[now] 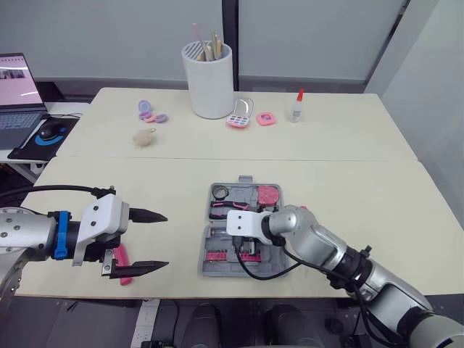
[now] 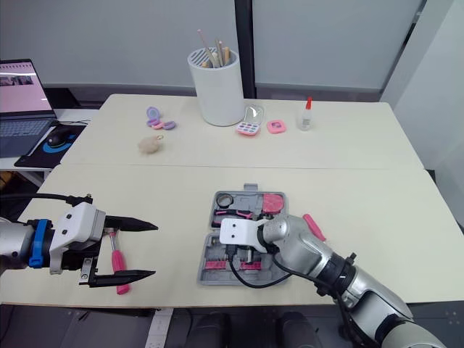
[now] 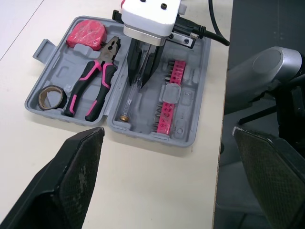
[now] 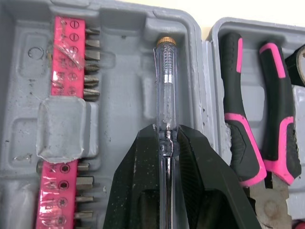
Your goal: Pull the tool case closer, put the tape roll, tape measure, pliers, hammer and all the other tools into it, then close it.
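While the right gripper (image 4: 167,136) pinches one clear plastic screwdriver (image 4: 166,81) inside the open grey moulded case (image 3: 143,119), that case also holds one pair of black-and-pink pliers (image 3: 93,88), one tape roll (image 3: 51,97) and one pink tape measure (image 3: 87,33). Left of the case, the left gripper (image 1: 166,241) gapes wide over one pink-handled tool (image 2: 116,264) on the cream surface (image 1: 326,181).

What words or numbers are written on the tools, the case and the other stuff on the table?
No text here can be read.
Laptop screen: too small to read.
Glue bottle: label too small.
Pink bit holder: little cross and slot signs, no letters.
Clear screwdriver in the right gripper: no readable print.
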Controlling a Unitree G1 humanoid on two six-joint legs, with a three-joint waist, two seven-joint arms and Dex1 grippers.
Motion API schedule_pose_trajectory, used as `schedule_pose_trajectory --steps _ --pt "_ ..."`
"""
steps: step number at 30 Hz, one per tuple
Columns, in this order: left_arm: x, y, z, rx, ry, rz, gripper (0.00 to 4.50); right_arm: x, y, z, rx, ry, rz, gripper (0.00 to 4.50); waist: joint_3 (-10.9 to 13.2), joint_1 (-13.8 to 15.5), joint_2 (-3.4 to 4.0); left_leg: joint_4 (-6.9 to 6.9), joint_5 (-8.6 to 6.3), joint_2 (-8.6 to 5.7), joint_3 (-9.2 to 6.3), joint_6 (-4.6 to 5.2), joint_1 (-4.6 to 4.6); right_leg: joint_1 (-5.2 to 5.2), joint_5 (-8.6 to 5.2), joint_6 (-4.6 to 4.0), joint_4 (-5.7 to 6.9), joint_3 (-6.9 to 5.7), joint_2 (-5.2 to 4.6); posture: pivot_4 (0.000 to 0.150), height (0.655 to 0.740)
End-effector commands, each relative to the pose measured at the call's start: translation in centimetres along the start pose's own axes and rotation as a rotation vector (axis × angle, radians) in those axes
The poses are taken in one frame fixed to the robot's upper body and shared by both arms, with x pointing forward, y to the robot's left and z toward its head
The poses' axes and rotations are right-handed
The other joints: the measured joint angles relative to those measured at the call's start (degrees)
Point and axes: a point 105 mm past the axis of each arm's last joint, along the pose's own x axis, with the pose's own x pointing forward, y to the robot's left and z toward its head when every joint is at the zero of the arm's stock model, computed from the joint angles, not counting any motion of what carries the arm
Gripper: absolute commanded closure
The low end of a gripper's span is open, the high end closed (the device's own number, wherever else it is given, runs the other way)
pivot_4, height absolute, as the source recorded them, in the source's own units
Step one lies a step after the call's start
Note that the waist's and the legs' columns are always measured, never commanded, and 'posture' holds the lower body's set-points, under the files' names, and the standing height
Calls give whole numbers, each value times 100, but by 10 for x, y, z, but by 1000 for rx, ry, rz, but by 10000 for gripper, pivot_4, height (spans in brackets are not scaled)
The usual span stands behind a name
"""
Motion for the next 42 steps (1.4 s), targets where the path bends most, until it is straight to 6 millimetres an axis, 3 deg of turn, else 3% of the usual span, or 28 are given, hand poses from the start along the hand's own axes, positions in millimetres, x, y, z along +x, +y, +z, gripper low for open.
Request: schedule_pose_trajectory --steps 1,6,9,26,32,42 --pt "-1 0 5 32 8 -1 0 -3 -2 7 -8 -37 -12 41794 0 0 0 0 0 0 0 0 0 0 0 0 0 0 0 1500 7400" --pt "0 0 5 32 4 -3 0 -3 -2 7 -27 -33 -19 41794 0 0 0 0 0 1 0 0 0 0 0 0 0 0 0 1500 7400" --pt "1 -1 5 29 2 -5 0 -4 -7 8 -43 -37 -46 33015 0 -1 0 0 0 1 0 0 0 -1 0 0 0 0 0 1500 7400" --pt "6 -1 5 29 -8 -11 0 -20 -12 28 -31 -146 -55 33015 0 0 0 -2 0 1 0 0 0 -1 0 0 0 0 0 1500 7400" --pt "7 2 6 33 -13 -10 0 -23 -9 25 -15 -148 -41 44454 0 1 0 -2 0 1 0 0 0 0 0 0 0 0 0 1500 7400" --pt "9 4 8 39 -15 -14 0 -11 -1 11 16 -122 -31 44756 0 -1 0 -2 0 0 1 0 0 -1 0 0 -1 1 1 1500 7400"
